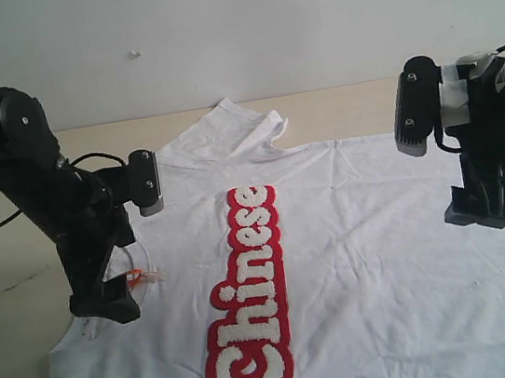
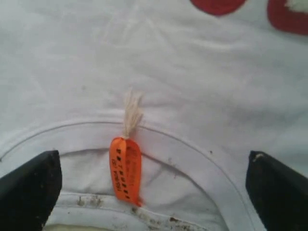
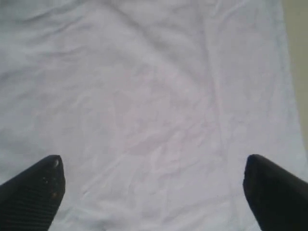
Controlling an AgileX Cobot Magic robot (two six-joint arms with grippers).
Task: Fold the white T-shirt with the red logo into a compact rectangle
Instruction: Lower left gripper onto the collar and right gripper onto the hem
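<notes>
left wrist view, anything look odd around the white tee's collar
Yes: dark dirt specks dot the inner neckband of the white cotton T-shirt, beside the orange ribbon tag loop, whose cream string end is frayed.

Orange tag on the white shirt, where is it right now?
The orange tag sits at the collar of the white T-shirt, on the left of the exterior view, beside the left gripper and left of the red logo.

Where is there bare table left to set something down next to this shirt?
Bare tan tabletop runs between the white cotton T-shirt and the wall, and beyond the collar at left. Crowded: the collar, under the open left gripper.
</notes>
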